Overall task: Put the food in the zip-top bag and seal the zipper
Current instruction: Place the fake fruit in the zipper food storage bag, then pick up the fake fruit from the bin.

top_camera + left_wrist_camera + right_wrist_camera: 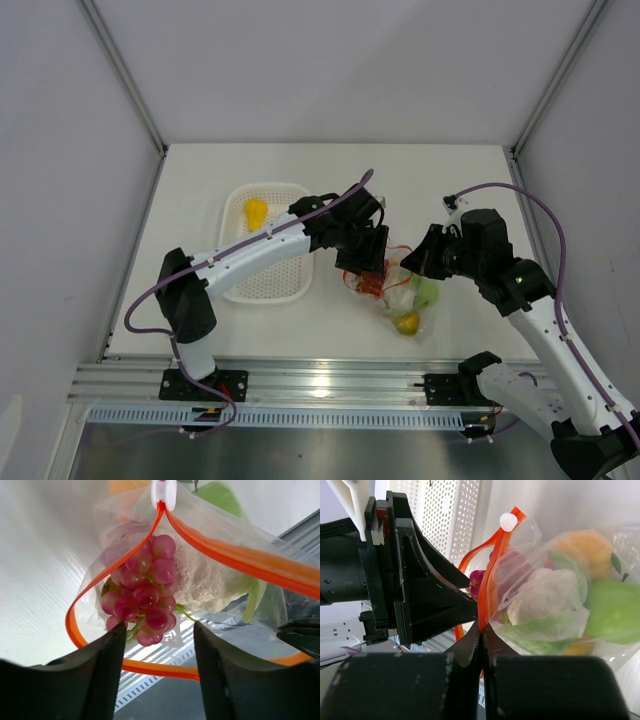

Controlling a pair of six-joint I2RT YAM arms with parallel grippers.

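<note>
While grapes and cauliflower sit in the zip-top bag on the bench, its zipper gapes unsealed and a yellow fruit lies in the basket. The left tool stands apart at the mouth, and the right tool clamps the zipper.

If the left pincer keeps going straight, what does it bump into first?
Probably the grapes, hanging right ahead of the open left pincer in the mouth of the bag. The orange zipper crosses near its tips, so it might brush that first; depth is unclear.
</note>
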